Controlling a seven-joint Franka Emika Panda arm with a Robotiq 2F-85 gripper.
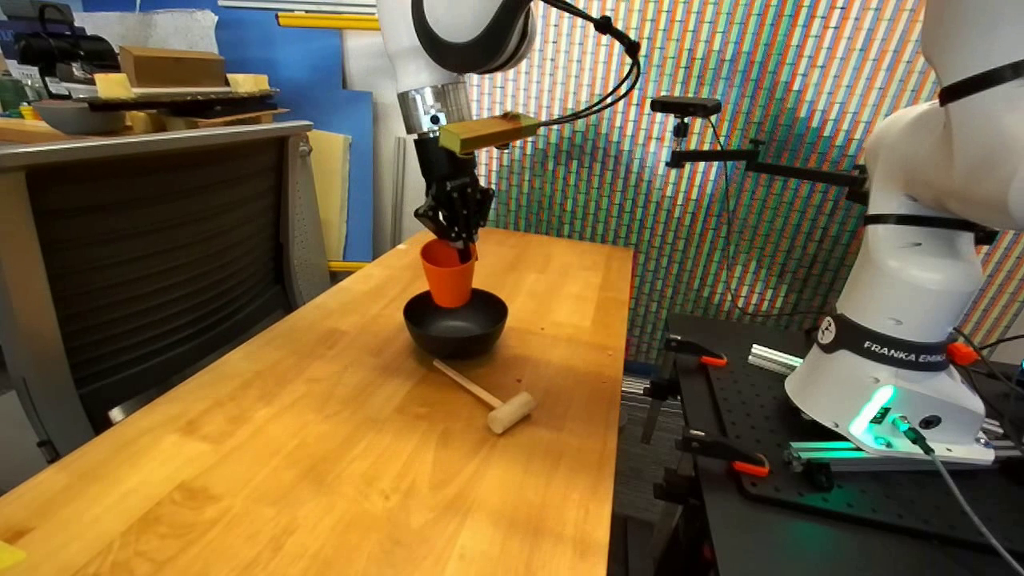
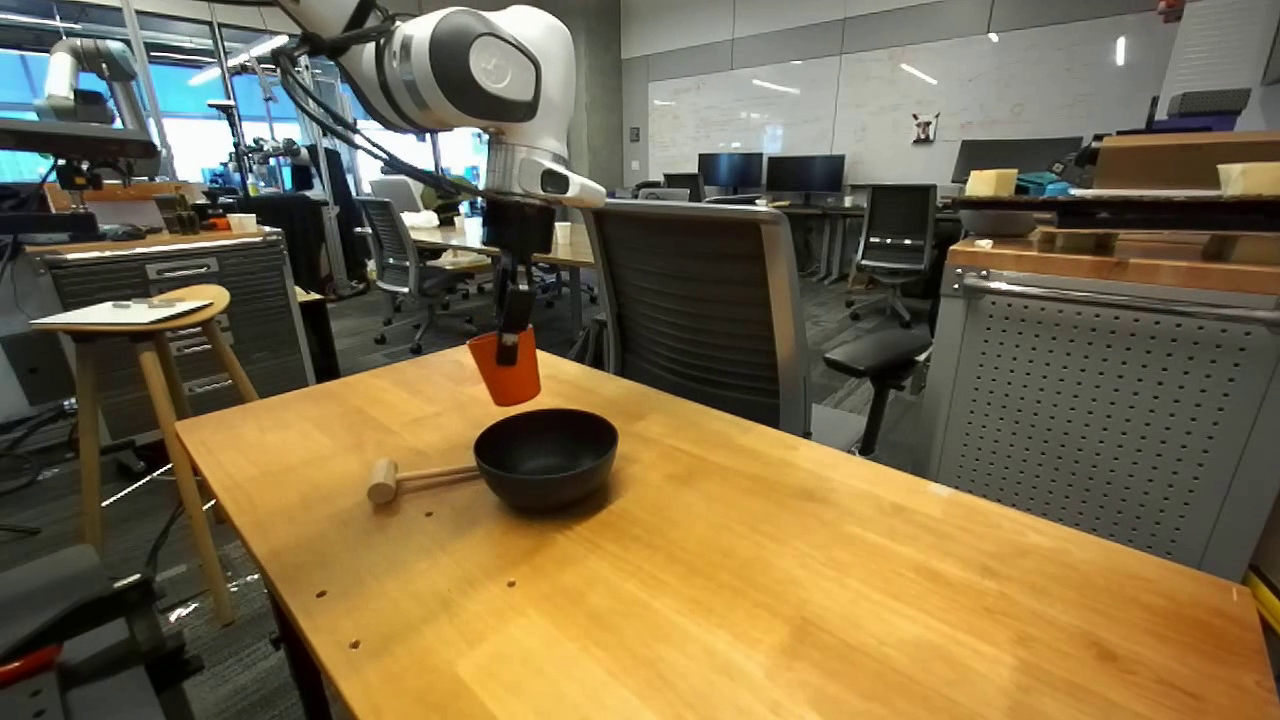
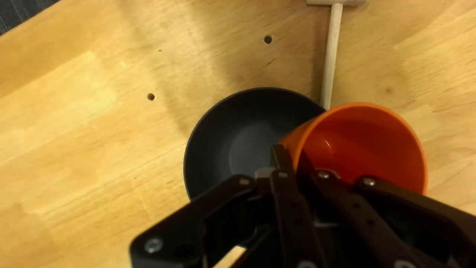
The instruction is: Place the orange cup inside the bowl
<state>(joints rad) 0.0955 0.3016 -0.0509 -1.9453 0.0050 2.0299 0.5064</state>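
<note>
Over the desk (image 1: 384,456), between its long edges, the gripper (image 3: 292,158) pinches the orange cup (image 1: 449,286) sensibly, apparently near its rim; should be light, stiff.

The white, black-banded robot arm (image 2: 480,75) bends downward; its black, two-fingered gripper (image 3: 291,154) points down, slim fingers (image 3: 286,186) clamped close together.
</note>
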